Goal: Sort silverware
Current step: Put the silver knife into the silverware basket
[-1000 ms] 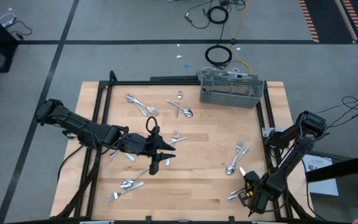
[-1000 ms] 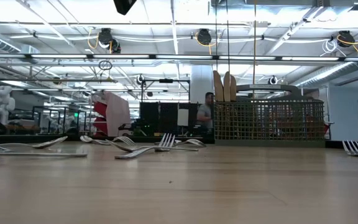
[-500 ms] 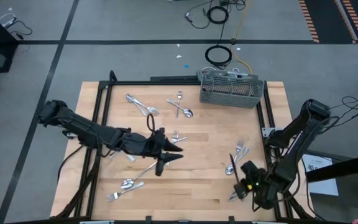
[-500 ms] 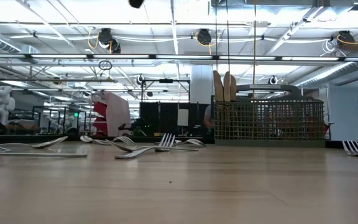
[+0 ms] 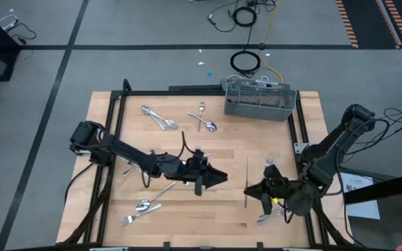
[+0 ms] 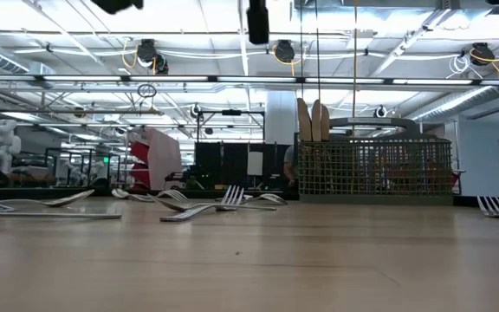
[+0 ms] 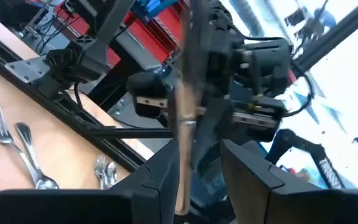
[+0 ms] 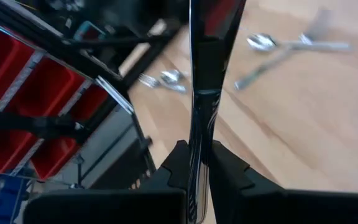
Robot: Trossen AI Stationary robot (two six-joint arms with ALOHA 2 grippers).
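- Clearly, the right gripper (image 5: 252, 189) is clamped on a knife (image 5: 247, 181), held above the table (image 5: 285, 216) and pointing across it, probably so the other arm can take it.
- Facing it at mid-table, the left gripper (image 5: 222, 177) has its fingers (image 7: 160, 177) parted with nothing between them, lined up toward the knife as if to receive it.
- Elsewhere, the remaining silverware (image 5: 159, 118) lies scattered on the wood.
- At the far edge stands the caddy (image 5: 259, 99), where sorted pieces likely go.

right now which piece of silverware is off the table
The knife clamped in the right hand, held level in front of the left hand. All the other forks and spoons, like the pair by the caddy, lie flat on the wood.
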